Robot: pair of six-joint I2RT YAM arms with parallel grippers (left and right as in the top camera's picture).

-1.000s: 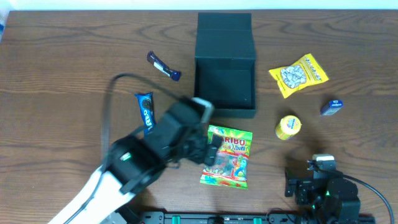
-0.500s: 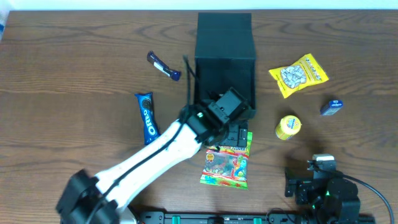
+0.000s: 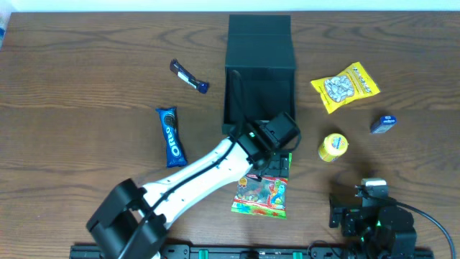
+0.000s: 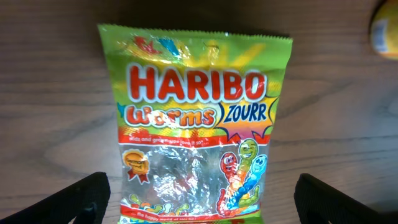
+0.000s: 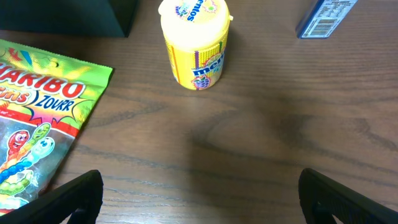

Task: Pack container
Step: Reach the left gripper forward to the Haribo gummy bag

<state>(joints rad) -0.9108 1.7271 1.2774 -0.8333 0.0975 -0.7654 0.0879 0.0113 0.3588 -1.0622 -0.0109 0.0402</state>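
Note:
The dark teal container (image 3: 259, 97) stands open at the back centre, its flap lid (image 3: 259, 34) folded away behind it. A green Haribo worms bag (image 3: 262, 188) lies flat just in front of it. My left gripper (image 3: 272, 160) hovers over the bag's top end, near the container's front wall. In the left wrist view the bag (image 4: 195, 118) fills the frame between the wide-open, empty fingers (image 4: 87, 199) of the left gripper (image 4: 202, 190). My right gripper (image 3: 365, 205) is open and empty at the front right; in its own view it (image 5: 200, 190) hangs over bare wood.
An Oreo pack (image 3: 169, 135) and a dark blue bar (image 3: 189, 76) lie left of the container. A yellow snack bag (image 3: 345, 87), a small blue box (image 3: 383, 124) and a yellow Mentos tub (image 3: 333, 146) lie right of it. The right wrist view shows the tub (image 5: 194, 43).
My left arm has swung from the front left up over the Haribo bag, close to the container's front wall. The right arm and all the objects have stayed put.

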